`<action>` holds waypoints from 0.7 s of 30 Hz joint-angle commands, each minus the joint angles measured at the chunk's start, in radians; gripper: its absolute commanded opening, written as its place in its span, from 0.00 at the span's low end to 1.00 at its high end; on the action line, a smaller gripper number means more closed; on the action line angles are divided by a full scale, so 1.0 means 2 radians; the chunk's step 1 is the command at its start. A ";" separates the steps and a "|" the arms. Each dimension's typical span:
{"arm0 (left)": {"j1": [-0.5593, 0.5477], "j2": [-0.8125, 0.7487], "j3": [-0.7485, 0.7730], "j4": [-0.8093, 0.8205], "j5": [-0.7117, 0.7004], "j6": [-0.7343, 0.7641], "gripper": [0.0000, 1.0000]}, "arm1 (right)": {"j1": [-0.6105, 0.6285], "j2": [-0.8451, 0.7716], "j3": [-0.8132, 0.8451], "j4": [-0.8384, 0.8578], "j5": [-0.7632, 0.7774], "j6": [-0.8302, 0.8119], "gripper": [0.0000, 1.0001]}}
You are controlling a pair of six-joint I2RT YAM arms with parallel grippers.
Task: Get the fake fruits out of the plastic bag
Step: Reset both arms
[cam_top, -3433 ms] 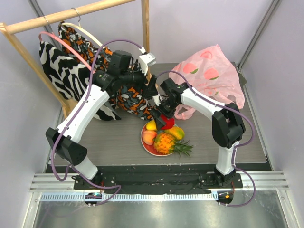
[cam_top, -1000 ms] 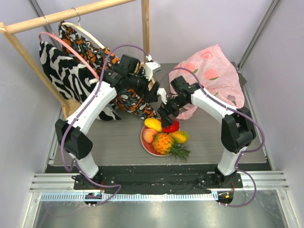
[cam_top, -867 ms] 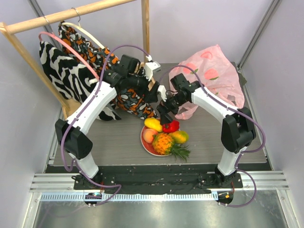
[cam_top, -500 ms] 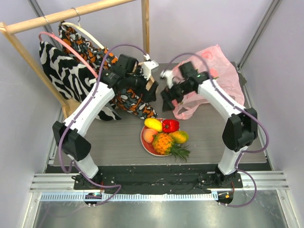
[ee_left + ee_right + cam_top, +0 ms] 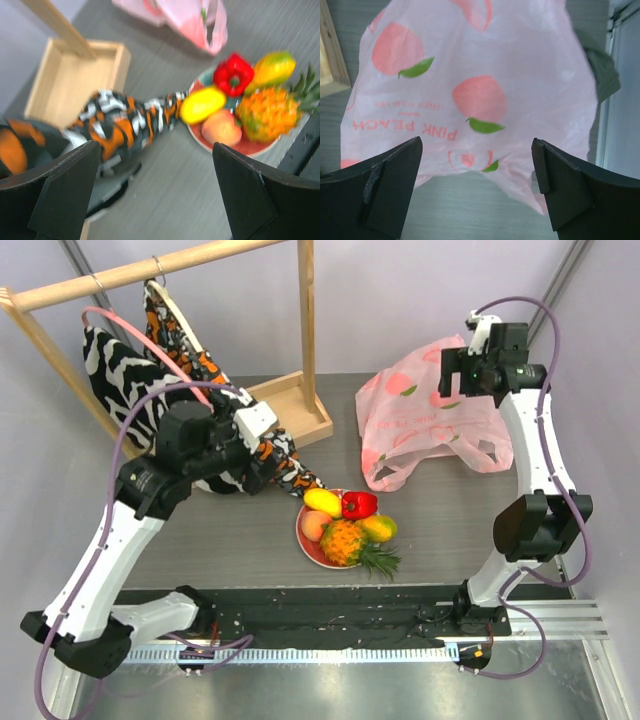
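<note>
The fake fruits lie heaped on a round red-rimmed plate (image 5: 305, 540) in the middle of the table: pineapple (image 5: 350, 540), yellow mango (image 5: 322, 502), red pepper (image 5: 358, 504), a peach-coloured piece (image 5: 314, 527). In the left wrist view they show at upper right, the pepper (image 5: 233, 75) beside the pineapple (image 5: 267, 112). The pink peach-printed plastic bag (image 5: 420, 425) lies slumped at back right. My left gripper (image 5: 155, 195) hangs open and empty left of the plate. High over the bag (image 5: 480, 90), my right gripper (image 5: 477, 185) is open and empty.
A wooden clothes rack (image 5: 305, 320) with a tray base (image 5: 295, 410) stands at back left, hung with zebra-print (image 5: 120, 390) and orange patterned garments (image 5: 125, 125) that trail toward the plate. An olive-green cloth (image 5: 602, 70) pokes out behind the bag.
The right arm rose back to above the bag. The left arm drew away from the rack to the left.
</note>
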 commanded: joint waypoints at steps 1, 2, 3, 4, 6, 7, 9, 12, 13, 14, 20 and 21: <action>0.013 -0.043 -0.066 -0.011 -0.044 0.001 1.00 | 0.012 -0.060 -0.045 -0.001 0.035 0.021 1.00; 0.020 -0.052 -0.074 -0.011 -0.059 -0.006 1.00 | 0.012 -0.067 -0.058 -0.004 0.036 0.024 1.00; 0.026 -0.062 -0.093 -0.008 -0.076 -0.019 1.00 | 0.012 -0.075 -0.067 -0.003 0.039 0.026 1.00; 0.040 -0.085 -0.106 0.005 -0.091 -0.048 1.00 | 0.012 -0.082 -0.075 -0.004 0.046 0.032 1.00; 0.054 -0.115 -0.147 0.018 -0.126 -0.074 1.00 | 0.012 -0.102 -0.098 -0.005 0.049 0.038 1.00; 0.066 -0.146 -0.161 0.030 -0.136 -0.091 1.00 | 0.012 -0.107 -0.107 -0.005 0.065 0.041 1.00; 0.082 -0.168 -0.196 0.031 -0.164 -0.127 1.00 | 0.012 -0.121 -0.132 -0.005 0.067 0.043 1.00; 0.101 -0.191 -0.235 0.028 -0.209 -0.162 1.00 | 0.012 -0.133 -0.161 -0.003 0.077 0.051 1.00; 0.108 -0.191 -0.242 0.029 -0.224 -0.176 1.00 | 0.012 -0.136 -0.167 -0.002 0.077 0.052 1.00; 0.116 -0.188 -0.246 0.031 -0.242 -0.193 1.00 | 0.012 -0.138 -0.177 -0.001 0.074 0.052 1.00; 0.182 -0.192 -0.275 0.051 -0.224 -0.256 1.00 | 0.012 -0.158 -0.199 0.000 0.078 0.050 1.00; 0.197 -0.194 -0.278 0.056 -0.216 -0.265 1.00 | 0.012 -0.161 -0.203 0.001 0.080 0.049 1.00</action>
